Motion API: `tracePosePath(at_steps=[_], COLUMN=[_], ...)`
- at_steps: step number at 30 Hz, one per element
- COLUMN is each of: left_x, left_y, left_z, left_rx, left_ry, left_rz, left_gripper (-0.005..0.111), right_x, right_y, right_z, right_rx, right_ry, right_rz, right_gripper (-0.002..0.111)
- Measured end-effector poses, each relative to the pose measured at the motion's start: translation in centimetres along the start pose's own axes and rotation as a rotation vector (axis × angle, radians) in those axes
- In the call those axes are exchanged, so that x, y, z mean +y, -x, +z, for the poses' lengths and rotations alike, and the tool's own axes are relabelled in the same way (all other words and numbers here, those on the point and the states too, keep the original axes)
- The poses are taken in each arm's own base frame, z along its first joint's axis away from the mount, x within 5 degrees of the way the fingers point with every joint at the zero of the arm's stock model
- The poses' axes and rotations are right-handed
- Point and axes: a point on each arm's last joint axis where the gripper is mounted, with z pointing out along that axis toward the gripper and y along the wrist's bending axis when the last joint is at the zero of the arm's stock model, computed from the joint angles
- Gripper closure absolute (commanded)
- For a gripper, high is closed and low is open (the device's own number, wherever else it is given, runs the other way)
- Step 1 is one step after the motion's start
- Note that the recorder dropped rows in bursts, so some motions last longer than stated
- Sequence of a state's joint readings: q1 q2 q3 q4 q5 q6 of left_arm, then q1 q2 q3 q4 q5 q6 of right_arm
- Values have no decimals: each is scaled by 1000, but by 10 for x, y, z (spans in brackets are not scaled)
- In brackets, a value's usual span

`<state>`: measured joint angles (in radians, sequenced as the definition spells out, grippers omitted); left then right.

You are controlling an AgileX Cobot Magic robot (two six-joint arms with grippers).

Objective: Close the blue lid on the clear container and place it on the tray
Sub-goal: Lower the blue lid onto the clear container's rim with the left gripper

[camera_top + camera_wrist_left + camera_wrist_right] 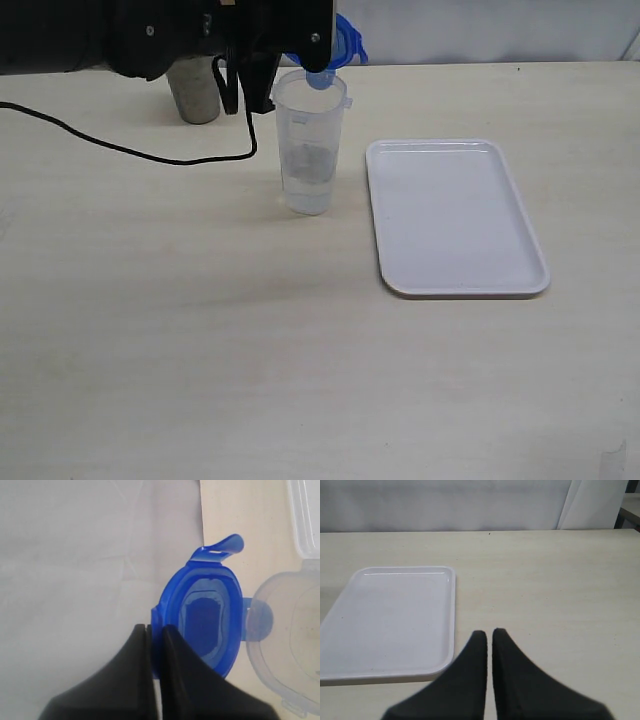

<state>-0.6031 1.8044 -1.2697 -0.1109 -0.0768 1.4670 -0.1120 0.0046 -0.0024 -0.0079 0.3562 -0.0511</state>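
Over container (pixel 310 165) — left end effector (pixel 155 632) clamps blue lid (pixel 200 615).

Exterior looks down over our counter (pixel 180 360); wrist views sit close. We find the tray (pixel 455 220) in exterior and right-wrist.

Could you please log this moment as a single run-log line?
left tool: shut on blue lid, tilted at clear container mouth, not closed | right tool: shut, empty | clear container: on table beside tray
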Motion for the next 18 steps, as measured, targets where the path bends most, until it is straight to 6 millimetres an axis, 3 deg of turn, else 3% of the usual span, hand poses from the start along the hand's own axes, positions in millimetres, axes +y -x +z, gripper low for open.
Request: tracePosePath(at_steps=[18], left_x=[-17], left_y=[-5], left_z=[-13], left_rx=[7], left_ry=[10], left_rz=[1], left_gripper=[107], right_x=[0], right_y=[0], right_z=[0], right_rx=[0], right_ry=[0], right_rz=[0], right_gripper=[104])
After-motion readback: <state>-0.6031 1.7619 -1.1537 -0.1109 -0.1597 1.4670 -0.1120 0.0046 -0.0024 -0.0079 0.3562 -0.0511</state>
